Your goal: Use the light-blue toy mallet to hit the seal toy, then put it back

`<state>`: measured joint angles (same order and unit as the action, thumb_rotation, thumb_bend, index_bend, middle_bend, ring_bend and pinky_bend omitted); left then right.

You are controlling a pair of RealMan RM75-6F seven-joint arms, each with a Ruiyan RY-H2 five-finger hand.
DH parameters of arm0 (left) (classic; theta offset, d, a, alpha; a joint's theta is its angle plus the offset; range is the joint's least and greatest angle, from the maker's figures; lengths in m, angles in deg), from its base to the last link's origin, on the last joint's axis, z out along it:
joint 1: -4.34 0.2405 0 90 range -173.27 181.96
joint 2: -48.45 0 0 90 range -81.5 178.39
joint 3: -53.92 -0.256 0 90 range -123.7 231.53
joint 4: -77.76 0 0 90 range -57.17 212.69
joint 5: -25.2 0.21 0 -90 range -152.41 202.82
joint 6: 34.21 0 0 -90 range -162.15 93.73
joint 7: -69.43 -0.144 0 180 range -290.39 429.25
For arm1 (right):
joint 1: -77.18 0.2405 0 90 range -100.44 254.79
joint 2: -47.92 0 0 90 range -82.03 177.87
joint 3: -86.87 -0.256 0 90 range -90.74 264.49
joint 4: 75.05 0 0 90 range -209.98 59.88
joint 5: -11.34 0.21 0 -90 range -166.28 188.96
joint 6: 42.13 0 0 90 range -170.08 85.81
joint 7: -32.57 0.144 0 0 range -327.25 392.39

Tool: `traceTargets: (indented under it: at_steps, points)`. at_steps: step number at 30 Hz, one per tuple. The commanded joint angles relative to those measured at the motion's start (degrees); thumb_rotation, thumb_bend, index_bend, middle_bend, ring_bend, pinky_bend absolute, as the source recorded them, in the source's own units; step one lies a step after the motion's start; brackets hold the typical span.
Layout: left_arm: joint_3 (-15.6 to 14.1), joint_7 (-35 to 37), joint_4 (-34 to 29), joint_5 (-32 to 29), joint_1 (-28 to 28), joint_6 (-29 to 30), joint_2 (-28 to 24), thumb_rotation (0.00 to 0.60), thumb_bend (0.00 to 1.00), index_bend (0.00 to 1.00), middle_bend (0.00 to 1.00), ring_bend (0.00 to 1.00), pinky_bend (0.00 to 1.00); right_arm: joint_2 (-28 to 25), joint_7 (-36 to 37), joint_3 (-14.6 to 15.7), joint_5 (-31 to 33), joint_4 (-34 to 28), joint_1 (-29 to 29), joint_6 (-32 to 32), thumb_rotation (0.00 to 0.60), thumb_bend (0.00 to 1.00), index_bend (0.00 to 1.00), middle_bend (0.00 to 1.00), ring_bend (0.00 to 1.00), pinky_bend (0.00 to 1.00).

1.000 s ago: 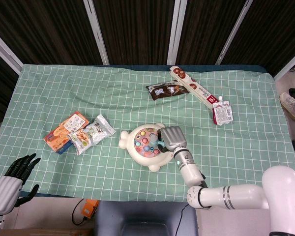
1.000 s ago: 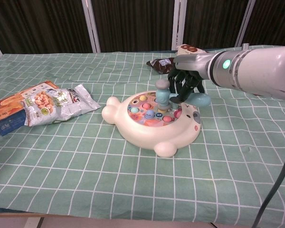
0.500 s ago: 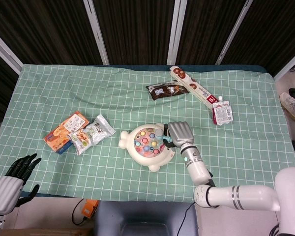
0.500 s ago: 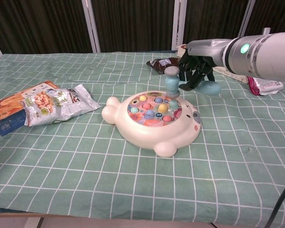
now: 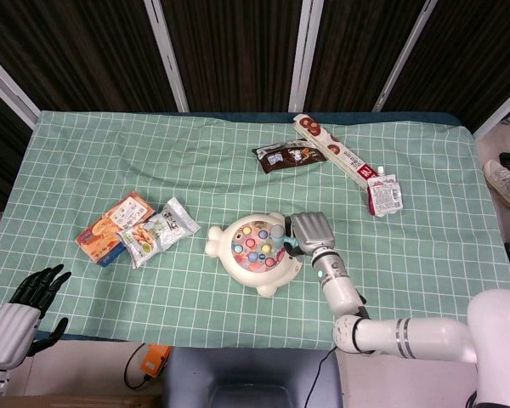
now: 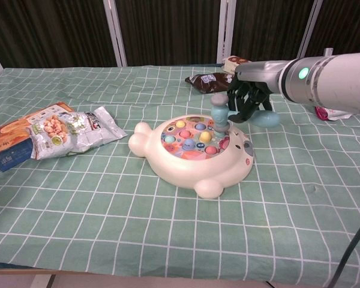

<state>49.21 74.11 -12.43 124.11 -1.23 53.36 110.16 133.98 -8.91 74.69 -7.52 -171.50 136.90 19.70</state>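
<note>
The cream seal toy (image 5: 257, 250) (image 6: 195, 150) with coloured buttons lies on the checked cloth near the table's middle. My right hand (image 5: 310, 231) (image 6: 248, 99) grips the light-blue toy mallet (image 6: 219, 113) by its handle, whose rounded end (image 6: 266, 118) sticks out to the right. The mallet head (image 5: 279, 235) stands on the toy's right side, over the buttons. My left hand (image 5: 30, 297) hangs off the table's front left corner, fingers spread and holding nothing; it does not show in the chest view.
Snack packets (image 5: 134, 228) (image 6: 54, 132) lie at the left. A brown wrapper (image 5: 286, 155), a long tube box (image 5: 336, 155) and a small pouch (image 5: 383, 194) lie at the back right. The table's front edge (image 5: 238, 344) runs close below the toy.
The mallet rose off the buttons and shifted right, then came back down onto the toy's right side. My left hand has stayed still.
</note>
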Motion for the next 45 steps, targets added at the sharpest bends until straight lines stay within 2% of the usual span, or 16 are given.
traceTargets:
  at_steps: [1, 5, 14, 18, 20, 22, 25, 31, 38, 42, 45]
  points:
    - [0.0, -0.1, 0.0, 0.0, 0.0, 0.0, 0.0, 0.600, 0.40, 0.00, 0.00, 0.00, 0.11, 0.2, -0.6, 0.2, 0.5, 0.2, 0.2, 0.1, 0.600, 0.72, 0.99, 0.71, 0.73, 0.77]
    - [0.0, 0.0, 0.0, 0.1, 0.1, 0.2, 0.0, 0.600, 0.40, 0.00, 0.00, 0.00, 0.11, 0.3, -1.5, 0.4, 0.9, 0.3, 0.3, 0.7, 0.600, 0.72, 0.99, 0.71, 0.73, 0.77]
    - [0.0, 0.2, 0.1, 0.2, 0.2, 0.6, -0.1, 0.600, 0.40, 0.00, 0.00, 0.00, 0.11, -3.2, 2.6, -0.9, -3.0, -3.5, -2.1, 1.9, 0.600, 0.72, 0.99, 0.71, 0.73, 0.77]
    - [-0.1, 0.2, 0.1, 0.4, 0.2, 0.5, 0.0, 0.600, 0.40, 0.00, 0.00, 0.00, 0.11, -9.0, 7.8, 1.5, -10.8, -9.0, -7.2, 2.4, 0.600, 0.72, 0.98, 0.71, 0.73, 0.77]
    - [-0.2, -0.6, 0.0, 0.5, 0.1, 0.0, 0.2, 0.600, 0.40, 0.00, 0.00, 0.00, 0.11, -12.7, 11.6, 5.0, -16.0, -10.3, -11.4, 1.8, 0.600, 0.72, 0.98, 0.71, 0.73, 0.77]
    - [0.0, -1.3, -0.2, 0.0, 0.0, -0.4, 0.4, 0.600, 0.40, 0.00, 0.00, 0.00, 0.11, -15.0, 16.7, 7.0, -22.3, -9.8, -14.5, -0.5, 0.600, 0.72, 0.98, 0.71, 0.73, 0.76]
    - [0.3, -2.2, -0.5, -0.9, -0.2, -1.1, 0.7, 0.600, 0.40, 0.00, 0.00, 0.00, 0.11, -16.9, 24.6, 9.8, -31.6, -6.1, -18.5, -3.6, 0.600, 0.72, 0.98, 0.71, 0.73, 0.76]
    - [0.7, -3.9, -1.0, -2.2, -0.4, -2.2, 1.2, 0.600, 0.40, 0.00, 0.00, 0.00, 0.11, -16.5, 35.5, 14.0, -45.1, 3.8, -24.0, -5.1, 0.600, 0.72, 0.98, 0.71, 0.73, 0.76]
    - [1.2, -5.7, -1.6, -3.8, -1.0, -4.1, 1.7, 0.600, 0.40, 0.00, 0.00, 0.00, 0.11, -13.9, 48.4, 16.2, -53.3, 16.0, -26.8, -9.0, 0.600, 0.72, 0.98, 0.71, 0.72, 0.75]
    - [1.4, -6.5, -1.8, -4.7, -1.3, -5.1, 2.0, 0.600, 0.40, 0.00, 0.00, 0.00, 0.11, -11.5, 52.2, 16.6, -56.2, 22.4, -27.7, -9.9, 0.600, 0.72, 0.98, 0.71, 0.72, 0.75]
    - [1.5, -6.8, -1.9, -5.1, -1.6, -5.7, 2.1, 0.600, 0.40, 0.00, 0.00, 0.00, 0.11, -10.2, 54.6, 16.2, -57.8, 24.7, -28.1, -9.7, 0.600, 0.72, 0.97, 0.71, 0.71, 0.75]
